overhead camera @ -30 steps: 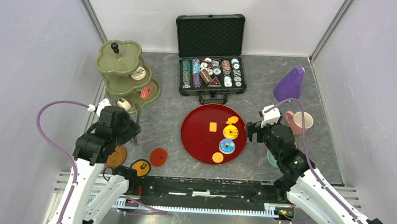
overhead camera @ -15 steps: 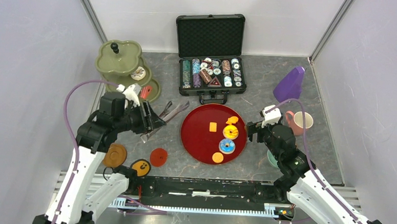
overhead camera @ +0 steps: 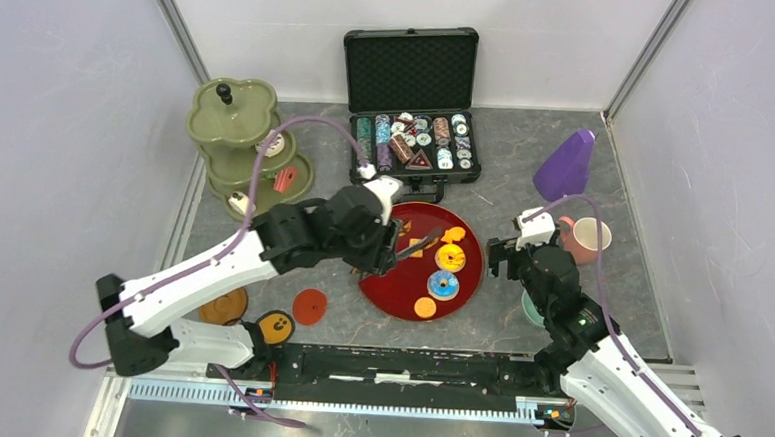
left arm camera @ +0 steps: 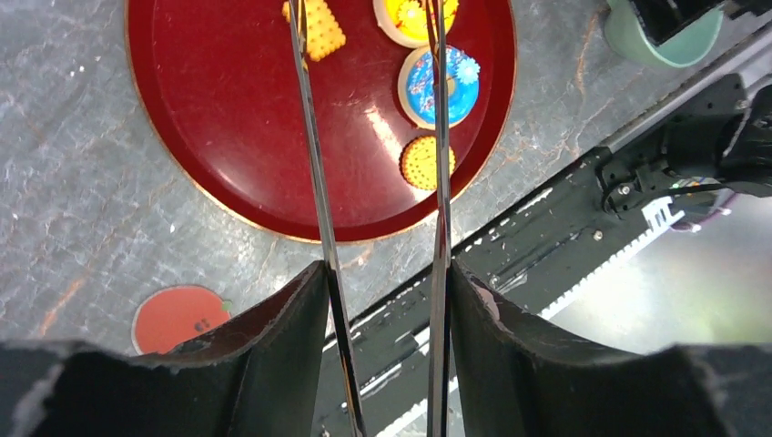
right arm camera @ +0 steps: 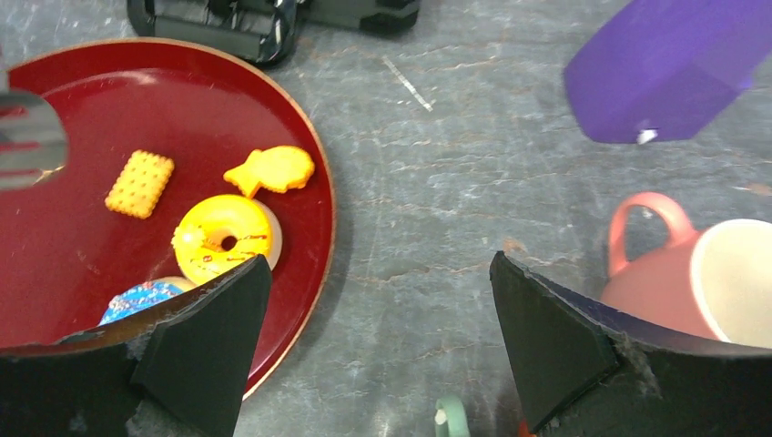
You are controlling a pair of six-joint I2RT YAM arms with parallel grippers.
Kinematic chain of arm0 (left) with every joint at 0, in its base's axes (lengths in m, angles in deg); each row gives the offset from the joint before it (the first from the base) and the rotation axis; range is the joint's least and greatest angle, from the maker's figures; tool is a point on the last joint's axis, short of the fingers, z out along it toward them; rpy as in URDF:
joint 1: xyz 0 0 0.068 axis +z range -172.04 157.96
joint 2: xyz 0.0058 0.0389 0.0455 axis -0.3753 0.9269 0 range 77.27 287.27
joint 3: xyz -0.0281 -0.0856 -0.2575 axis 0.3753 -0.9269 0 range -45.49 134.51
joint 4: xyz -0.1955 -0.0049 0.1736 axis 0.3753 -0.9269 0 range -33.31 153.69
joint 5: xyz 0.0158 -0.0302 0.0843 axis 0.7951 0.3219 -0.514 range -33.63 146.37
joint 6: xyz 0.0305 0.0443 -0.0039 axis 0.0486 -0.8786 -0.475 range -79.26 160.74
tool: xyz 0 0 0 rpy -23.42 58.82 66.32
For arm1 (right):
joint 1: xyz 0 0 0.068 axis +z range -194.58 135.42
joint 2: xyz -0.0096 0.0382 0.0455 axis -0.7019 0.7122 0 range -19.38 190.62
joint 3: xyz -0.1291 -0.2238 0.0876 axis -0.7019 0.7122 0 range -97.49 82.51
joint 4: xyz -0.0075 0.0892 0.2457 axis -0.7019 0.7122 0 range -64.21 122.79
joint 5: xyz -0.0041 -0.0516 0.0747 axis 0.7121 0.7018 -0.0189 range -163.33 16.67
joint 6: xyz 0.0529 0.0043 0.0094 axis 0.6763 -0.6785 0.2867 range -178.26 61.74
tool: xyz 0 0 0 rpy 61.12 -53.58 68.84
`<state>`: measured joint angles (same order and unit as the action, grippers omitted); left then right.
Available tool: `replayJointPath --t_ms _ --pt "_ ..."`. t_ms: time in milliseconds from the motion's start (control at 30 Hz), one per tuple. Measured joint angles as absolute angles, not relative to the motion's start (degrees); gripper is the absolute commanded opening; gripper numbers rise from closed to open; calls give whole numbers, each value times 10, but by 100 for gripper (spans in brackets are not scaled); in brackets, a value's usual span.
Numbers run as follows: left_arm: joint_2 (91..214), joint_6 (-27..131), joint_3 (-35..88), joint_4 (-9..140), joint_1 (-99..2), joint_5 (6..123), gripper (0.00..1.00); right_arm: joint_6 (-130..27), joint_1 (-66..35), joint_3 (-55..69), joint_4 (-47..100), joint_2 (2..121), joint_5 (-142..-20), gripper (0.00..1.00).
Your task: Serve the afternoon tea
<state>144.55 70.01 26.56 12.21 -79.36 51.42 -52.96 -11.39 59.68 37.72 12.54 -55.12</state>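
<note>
The left tool [left arm camera: 382, 282] is clenched on a pair of metal tongs [left arm camera: 314, 182], whose two thin blades stand apart and reach out over the red tray [left arm camera: 209, 137]. In the left wrist view one blade ends beside the rectangular biscuit [left arm camera: 320, 32]. The other crosses the blue donut [left arm camera: 439, 84] toward the yellow donut [right arm camera: 223, 238]; whether either tip touches anything cannot be told. A round biscuit [left arm camera: 428, 162] lies near the tray's near rim.

The right tool [right arm camera: 382, 273] is released, fingers spread wide, above bare tabletop [right arm camera: 437, 164] between the tray and the pink cup [right arm camera: 719, 282]. The teal cup [overhead camera: 531, 308] sits just beside that arm. The olive three-tier stand [overhead camera: 233, 120] is well apart at the far left.
</note>
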Motion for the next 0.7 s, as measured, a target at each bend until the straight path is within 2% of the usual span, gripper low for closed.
replayJointPath --t_ms 233,700 --pt "1567 707 341 135 -879 440 61 -526 -114 591 395 55 -476 98" --pt "1729 707 461 92 -922 396 64 -512 -114 591 408 12 -432 98"
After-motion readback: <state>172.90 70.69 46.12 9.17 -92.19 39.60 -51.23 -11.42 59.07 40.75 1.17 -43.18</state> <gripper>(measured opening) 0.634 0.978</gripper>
